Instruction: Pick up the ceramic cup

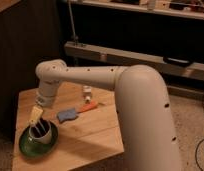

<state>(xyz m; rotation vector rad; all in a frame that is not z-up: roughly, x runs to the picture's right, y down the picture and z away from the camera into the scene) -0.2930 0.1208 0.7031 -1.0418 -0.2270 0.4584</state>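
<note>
White ceramic cup [45, 136] sits in the green dish [24, 148]. The gripper [40, 129] is above the cup, over the dish; it is open. Approach step, I judge: next, a move into place at the cup.

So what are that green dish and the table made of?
The green dish looks like glazed ceramic, judging by its smooth sheen, though plastic is possible. The table looks like pale unpainted wood: plank seams show. The pincer is above the white cup over the dish.

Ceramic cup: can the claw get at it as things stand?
Probably yes. The claw is some way above the ceramic cup, which stands in the green dish on the wooden table; nothing lies between them.
</note>
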